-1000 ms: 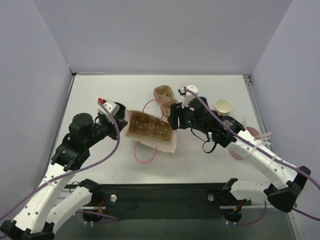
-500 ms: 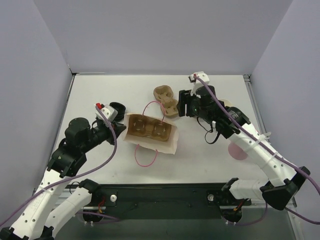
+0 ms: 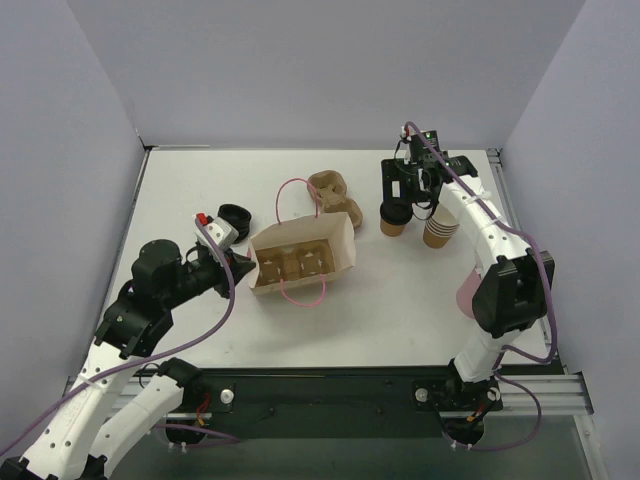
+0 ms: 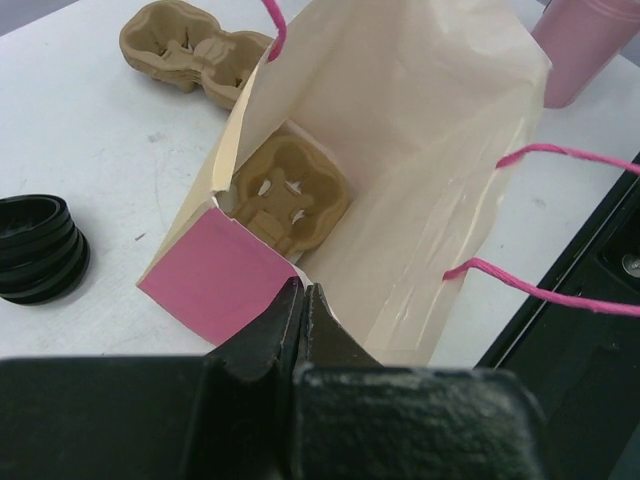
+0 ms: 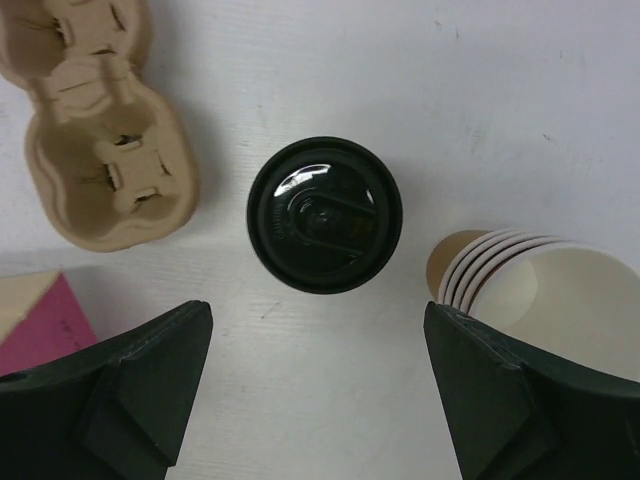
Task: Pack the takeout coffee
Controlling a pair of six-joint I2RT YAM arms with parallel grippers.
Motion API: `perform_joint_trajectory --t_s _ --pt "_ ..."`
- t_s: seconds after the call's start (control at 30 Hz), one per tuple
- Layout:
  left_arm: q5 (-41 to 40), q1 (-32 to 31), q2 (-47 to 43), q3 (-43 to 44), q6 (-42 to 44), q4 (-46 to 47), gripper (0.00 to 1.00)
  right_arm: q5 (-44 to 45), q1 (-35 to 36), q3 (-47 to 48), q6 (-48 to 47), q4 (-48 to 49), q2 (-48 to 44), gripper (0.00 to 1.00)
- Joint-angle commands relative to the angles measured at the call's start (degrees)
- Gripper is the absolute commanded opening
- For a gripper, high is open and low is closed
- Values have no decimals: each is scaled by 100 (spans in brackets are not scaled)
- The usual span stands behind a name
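Standing beside the stack of lidless tan cups, the brown kraft-paper cup with black lid is seen from above, under the right gripper. At the left wrist, the left gripper is pinched shut on the rim of the pink paper bag. At the right wrist, jaws gape astride the lid; a centred descent is advised, sparing the stack.

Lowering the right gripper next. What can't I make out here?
Takeout coffee: right wrist view shows only its lid from above, so right gripper clearance is unclear.
Pink object: cut off at the left wrist view's top edge; mostly under the right arm from above.
Cup carrier inside the paper bag: left wrist view, near end partly behind the bag's pink panel.
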Motion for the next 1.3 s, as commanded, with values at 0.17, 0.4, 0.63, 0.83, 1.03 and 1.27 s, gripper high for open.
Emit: perform_joint_trajectory --t_s 0.17,0.4,0.63,0.83,1.03,1.27 --pt "194 16 -172 -17 27 -135 0 -574 -311 1200 -709 -1007 998 91" --pt "-87 16 -120 -78 -280 40 0 -768 -320 1701 -718 -1183 1526 91" --pt "-202 16 -102 -26 -246 -38 0 -487 -311 1947 -972 -1210 1905 91" --pt "-210 16 -58 18 -219 -100 0 -390 -328 1939 -1087 -1227 2045 89" --pt "-237 16 -14 36 -210 -82 0 -460 -320 1903 -1096 -1236 2168 83" --pt "-254 16 -40 27 -193 -91 0 -276 -302 1903 -1078 -1245 2300 80"
